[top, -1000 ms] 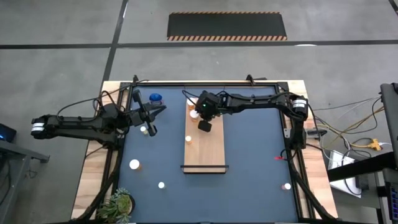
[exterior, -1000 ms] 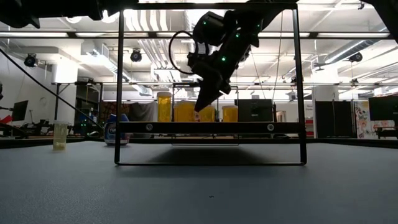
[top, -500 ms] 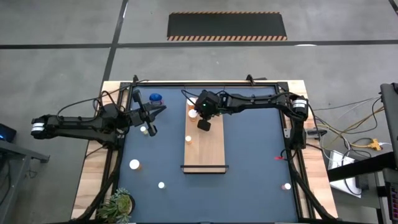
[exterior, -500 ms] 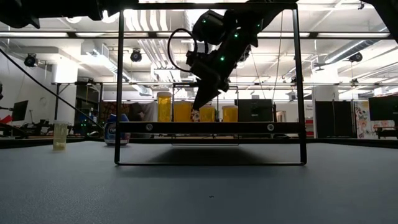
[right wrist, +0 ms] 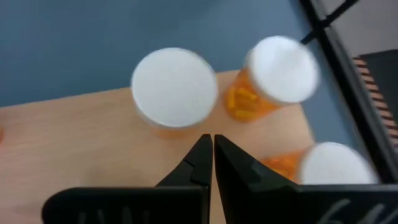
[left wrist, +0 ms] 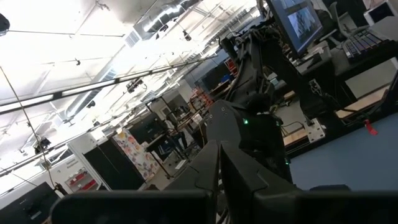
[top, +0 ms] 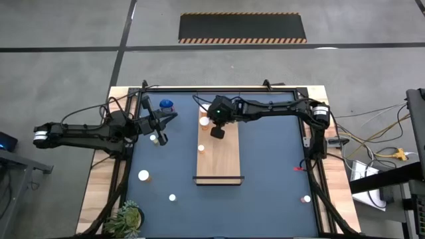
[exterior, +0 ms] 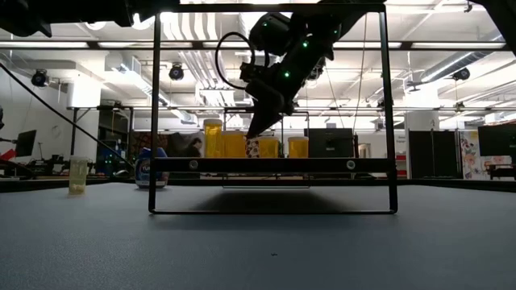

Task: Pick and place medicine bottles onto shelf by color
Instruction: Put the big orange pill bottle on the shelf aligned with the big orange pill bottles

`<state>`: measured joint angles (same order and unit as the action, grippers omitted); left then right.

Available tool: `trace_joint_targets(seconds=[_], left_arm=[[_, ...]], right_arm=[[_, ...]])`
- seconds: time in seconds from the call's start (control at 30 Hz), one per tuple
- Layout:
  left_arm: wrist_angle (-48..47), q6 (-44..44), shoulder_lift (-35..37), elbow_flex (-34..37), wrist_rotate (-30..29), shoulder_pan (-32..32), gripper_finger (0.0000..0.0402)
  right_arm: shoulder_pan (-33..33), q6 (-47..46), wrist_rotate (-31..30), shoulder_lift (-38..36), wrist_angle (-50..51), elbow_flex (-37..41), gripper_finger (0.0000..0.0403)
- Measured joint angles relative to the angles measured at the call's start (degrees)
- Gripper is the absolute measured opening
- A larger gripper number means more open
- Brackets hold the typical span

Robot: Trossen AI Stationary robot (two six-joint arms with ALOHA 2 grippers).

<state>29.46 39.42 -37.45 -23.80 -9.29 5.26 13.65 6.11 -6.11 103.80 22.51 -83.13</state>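
**Right arm over the shelf, nothing in its grip**

While the right gripper hovers with fingers pinched together and empty above the long light-brown wooden shelf, three amber white-capped bottles stand beside it at the far end. They look light, rigid and smooth-sided; a tall one would likely tip, so grip the body just under the cap. Off the shelf, the blue bottle sits near the left gripper, also closed and empty.
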Motion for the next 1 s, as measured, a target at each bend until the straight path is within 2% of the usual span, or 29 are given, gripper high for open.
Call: trace_joint_targets(seconds=[0.2,0.4,0.63,1.0], left_arm=[[0.0,0.0,0.0,0.0,0.0,0.0,0.0],[0.0,0.3,0.0,0.1,0.0,0.0,0.0],[0.0,0.3,0.0,0.1,0.0,0.0,0.0],[0.0,0.3,0.0,0.1,0.0,0.0,0.0]], right_arm=[[0.0,1.3,-1.4,-2.6,-2.1,0.0,0.0009],[-0.2,1.6,5.1,-1.5,-8.4,0.0,0.0009],[-0.1,2.1,5.1,1.2,-11.6,0.0,0.0009],[-0.6,2.1,6.1,2.3,-10.5,0.0,0.0009]])
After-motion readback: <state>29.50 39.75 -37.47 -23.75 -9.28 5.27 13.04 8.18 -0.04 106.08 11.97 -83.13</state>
